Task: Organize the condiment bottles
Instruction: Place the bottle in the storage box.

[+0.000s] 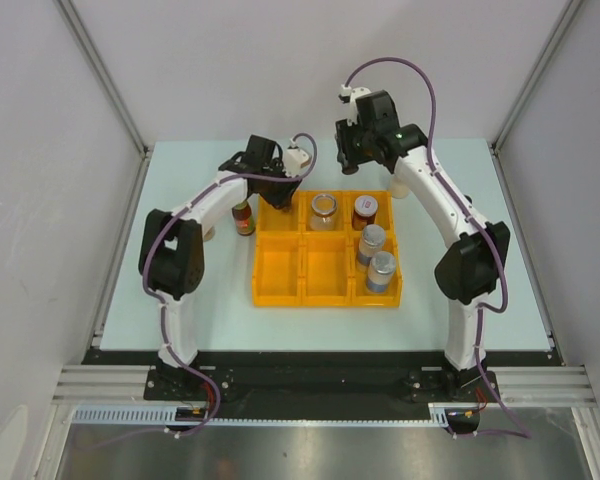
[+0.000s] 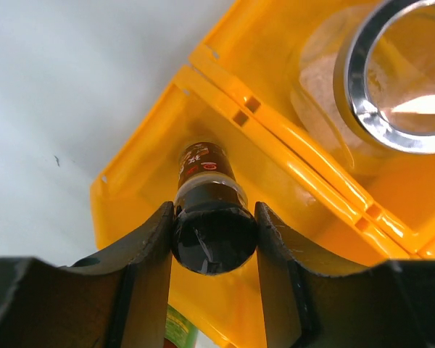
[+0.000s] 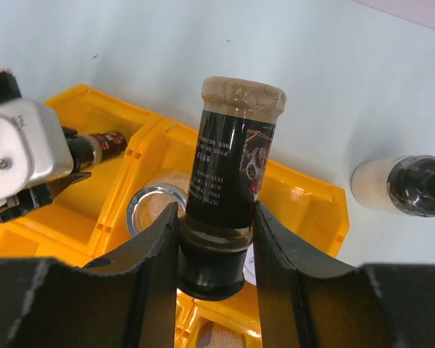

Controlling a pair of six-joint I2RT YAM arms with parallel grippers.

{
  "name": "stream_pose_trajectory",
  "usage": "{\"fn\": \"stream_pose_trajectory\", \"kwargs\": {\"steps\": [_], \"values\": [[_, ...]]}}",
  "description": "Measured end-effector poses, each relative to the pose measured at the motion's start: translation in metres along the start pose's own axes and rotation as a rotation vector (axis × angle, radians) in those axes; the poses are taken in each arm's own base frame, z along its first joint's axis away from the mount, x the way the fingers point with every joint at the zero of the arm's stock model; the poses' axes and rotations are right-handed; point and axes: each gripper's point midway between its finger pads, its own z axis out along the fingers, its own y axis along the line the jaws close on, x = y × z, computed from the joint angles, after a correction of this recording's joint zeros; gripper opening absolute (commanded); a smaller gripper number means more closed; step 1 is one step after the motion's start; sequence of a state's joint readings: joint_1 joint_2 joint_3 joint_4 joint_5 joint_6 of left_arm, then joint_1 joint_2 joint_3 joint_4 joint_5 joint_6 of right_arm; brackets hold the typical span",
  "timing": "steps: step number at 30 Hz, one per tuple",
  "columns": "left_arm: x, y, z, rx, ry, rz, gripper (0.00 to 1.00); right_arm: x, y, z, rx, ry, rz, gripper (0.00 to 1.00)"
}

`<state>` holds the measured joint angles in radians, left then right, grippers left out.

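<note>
The left fingers are closed on the black cap of a slim dark sauce bottle, which reaches into the far-left compartment of the yellow-orange plastic tray. The right fingers grip a black-capped, dark-labelled spice jar in the air near the tray's far edge. A silver-lidded clear jar stands in the far-middle compartment. Two blue-labelled shakers stand along the tray's right edge.

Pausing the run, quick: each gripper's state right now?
Left gripper: shut on a dark sauce bottle, at its cap.
Right gripper: shut on a black-labelled bottle, at its cap.
</note>
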<state>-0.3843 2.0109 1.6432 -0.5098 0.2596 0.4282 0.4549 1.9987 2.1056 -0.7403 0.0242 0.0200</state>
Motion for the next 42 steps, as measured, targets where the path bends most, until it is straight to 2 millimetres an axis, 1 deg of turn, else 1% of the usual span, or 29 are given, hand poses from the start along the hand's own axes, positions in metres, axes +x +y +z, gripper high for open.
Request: {"fn": "stream_pose_trajectory", "kwargs": {"steps": [1, 2, 4, 5, 8, 9, 10, 15, 16, 17, 19, 20, 22, 28, 30, 32, 33, 34, 36, 37, 39, 40, 42], "values": [[-0.003, 0.002, 0.001, -0.002, -0.003, 0.001, 0.18, 0.000, 0.000, 0.000, -0.003, 0.000, 0.000, 0.00], [-0.007, 0.004, 0.002, -0.004, -0.008, 0.002, 0.24, 0.000, 0.000, -0.001, -0.004, -0.001, -0.001, 0.00], [-0.011, 0.006, 0.004, -0.005, -0.011, 0.004, 0.26, 0.000, 0.000, -0.004, -0.008, -0.005, -0.002, 0.00], [-0.011, 0.007, 0.005, -0.003, -0.007, 0.002, 0.29, -0.001, 0.001, -0.005, -0.013, -0.008, -0.001, 0.00], [-0.009, 0.007, 0.012, 0.005, 0.010, -0.001, 0.34, -0.003, 0.001, -0.008, -0.022, -0.016, 0.000, 0.00], [-0.009, 0.007, 0.014, 0.007, 0.014, -0.001, 0.34, -0.003, 0.002, -0.009, -0.025, -0.017, 0.000, 0.00], [-0.013, 0.009, 0.015, 0.006, 0.007, 0.001, 0.34, -0.003, 0.002, -0.009, -0.027, -0.017, -0.001, 0.00], [-0.016, 0.009, 0.018, 0.009, 0.007, 0.011, 0.45, -0.003, 0.002, -0.009, -0.032, -0.017, -0.001, 0.00], [-0.016, 0.009, 0.019, 0.008, 0.006, 0.013, 0.49, -0.003, 0.002, -0.009, -0.031, -0.018, 0.000, 0.00], [-0.017, 0.009, 0.018, 0.008, 0.006, 0.014, 0.55, -0.003, 0.001, -0.009, -0.032, -0.018, 0.000, 0.00], [-0.017, 0.010, 0.019, 0.006, 0.006, 0.021, 0.62, -0.003, 0.001, -0.009, -0.032, -0.018, 0.000, 0.00], [-0.016, 0.011, 0.019, -0.001, 0.008, 0.028, 0.69, -0.004, 0.001, -0.009, -0.031, -0.018, 0.000, 0.00], [-0.013, 0.013, 0.022, -0.010, 0.016, 0.032, 0.77, -0.004, 0.001, -0.009, -0.031, -0.018, 0.000, 0.00], [0.002, 0.018, 0.040, -0.021, 0.060, 0.030, 0.80, -0.004, -0.001, -0.009, -0.029, -0.019, 0.002, 0.00], [0.005, 0.019, 0.042, -0.025, 0.068, 0.028, 0.80, -0.004, -0.001, -0.009, -0.028, -0.019, 0.003, 0.00], [0.005, 0.020, 0.042, -0.025, 0.067, 0.027, 0.81, -0.004, -0.003, -0.009, -0.026, -0.019, 0.004, 0.00], [0.004, 0.020, 0.042, -0.026, 0.065, 0.026, 0.83, -0.004, -0.003, -0.009, -0.026, -0.019, 0.004, 0.00], [0.003, 0.021, 0.042, -0.029, 0.061, 0.027, 0.87, -0.004, -0.004, -0.009, -0.024, -0.019, 0.005, 0.00], [0.001, 0.023, 0.042, -0.036, 0.055, 0.025, 0.89, -0.004, -0.006, -0.009, -0.023, -0.020, 0.008, 0.00], [0.001, 0.024, 0.041, -0.038, 0.052, 0.017, 0.92, -0.004, -0.007, -0.009, -0.022, -0.019, 0.004, 0.00], [0.000, 0.026, 0.040, -0.038, 0.044, 0.005, 0.94, -0.002, -0.009, -0.008, -0.020, -0.016, -0.004, 0.00], [-0.003, 0.026, 0.037, -0.039, 0.038, -0.002, 0.98, 0.000, -0.010, -0.007, -0.022, -0.010, -0.012, 0.00], [-0.009, 0.027, 0.030, -0.039, 0.018, -0.013, 1.00, 0.007, -0.011, -0.006, -0.026, 0.006, -0.032, 0.00]]}}
